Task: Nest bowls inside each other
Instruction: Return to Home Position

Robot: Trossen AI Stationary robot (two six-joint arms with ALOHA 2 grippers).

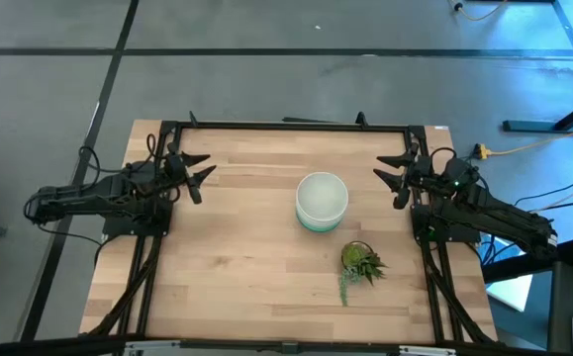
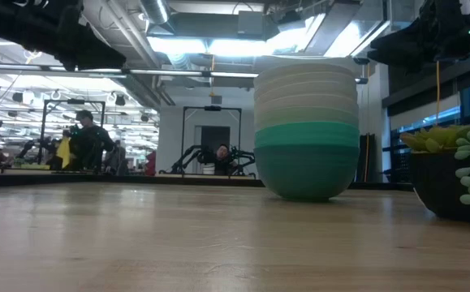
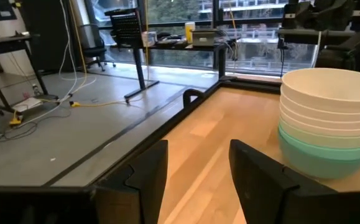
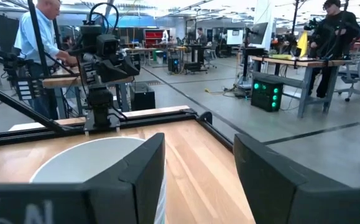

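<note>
From above, one stack of bowls is seen on the table, set between the two pincers. It is near the right pincer and well apart from the left pincer. Each pincer is held at its own side of the table, its fingers spread, and nothing is gripped. The stack's mouth is turned straight up. One plant is seen nearer the table's front edge than the right pincer, just beside the stack.

From table height, the stack is shown upright, with its long axis vertical. White bowls are at the top, then one pale mint, one bright teal and one dark teal at the base. The plant's dark pot is seen to one side of it. Two people are made out in the room behind.

From the left wrist, the spread fingers are seen. The stack is ahead and off to one side of them, and four white rims are counted above the mint.

From the right wrist, the fingers are likewise parted. The white top bowl is seen close ahead, partly hidden by one finger.
</note>
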